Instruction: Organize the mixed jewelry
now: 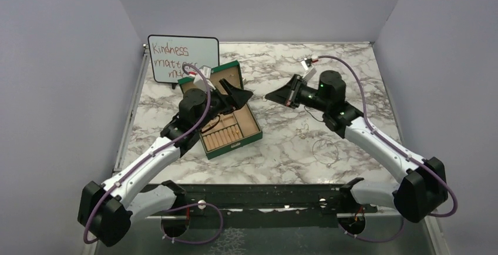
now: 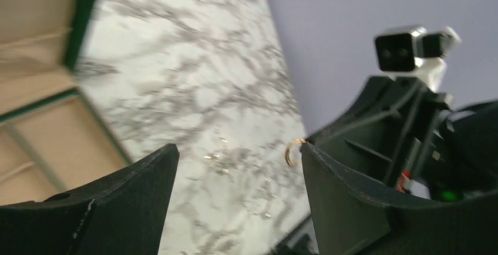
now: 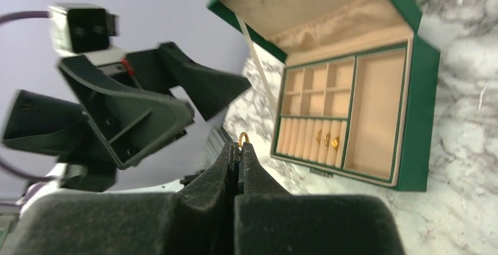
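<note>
Marbled counter (image 1: 282, 149): a gold ring (image 3: 242, 138) is being pinched by the closed right hand (image 3: 239, 149), likely for the green box (image 3: 423, 108) on the left; the left hand (image 2: 239, 155) is being held wide, empty.

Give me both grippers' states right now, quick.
Left gripper: open, holding nothing.
Right gripper: shut, pinching a small gold ring at its fingertips.
</note>
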### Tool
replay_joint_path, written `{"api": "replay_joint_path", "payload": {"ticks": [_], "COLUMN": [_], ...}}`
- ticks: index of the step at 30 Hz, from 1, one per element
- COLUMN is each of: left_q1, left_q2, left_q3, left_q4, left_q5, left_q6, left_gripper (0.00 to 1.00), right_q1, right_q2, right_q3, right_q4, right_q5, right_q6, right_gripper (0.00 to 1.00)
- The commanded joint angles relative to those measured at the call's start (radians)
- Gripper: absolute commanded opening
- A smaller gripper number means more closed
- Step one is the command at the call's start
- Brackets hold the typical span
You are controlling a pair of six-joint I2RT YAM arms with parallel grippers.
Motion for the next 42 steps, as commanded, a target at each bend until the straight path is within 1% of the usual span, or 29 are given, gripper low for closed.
{"api": "replay_joint_path", "payload": {"ticks": [1,4,7,9,13,18,23,27,42], "left_q1": [0.004,0.005,0.005,0.006,0.005,0.004,0.005,0.004,0.004], "left_q2": [-0.118,-0.189,-0.252,-0.288,-0.336,-0.371,-0.387,-0.39,-0.391], "left_q3": [0.029,0.047,0.054,0.055,0.054,0.048,0.035,0.025,0.015], "left_q4": [-0.34,-0.424,-0.443,-0.44,-0.437,-0.433,-0.426,-0.422,-0.415], "left_q5": [-0.408,-0.587,-0.703,-0.746,-0.785,-0.814,-0.825,-0.831,-0.843], "left_q6": [0.209,0.277,0.361,0.398,0.435,0.453,0.459,0.457,0.453], "left_gripper": [0.78,0.79,0.79,0.79,0.79,0.8,0.8,0.8,0.8], "right_q1": [0.136,0.222,0.324,0.384,0.475,0.54,0.564,0.566,0.567], "right_q2": [0.101,0.187,0.281,0.348,0.467,0.592,0.687,0.731,0.793], "right_q3": [0.096,0.151,0.225,0.289,0.397,0.519,0.612,0.647,0.656], "right_q4": [-0.257,-0.324,-0.382,-0.428,-0.485,-0.539,-0.601,-0.629,-0.63], "right_q5": [0.237,0.325,0.438,0.501,0.604,0.67,0.716,0.712,0.644], "right_q6": [-0.119,-0.121,-0.129,-0.129,-0.133,-0.147,-0.166,-0.178,-0.189], "right_gripper": [0.01,0.01,0.01,0.01,0.01,0.01,0.01,0.01,0.01]}}
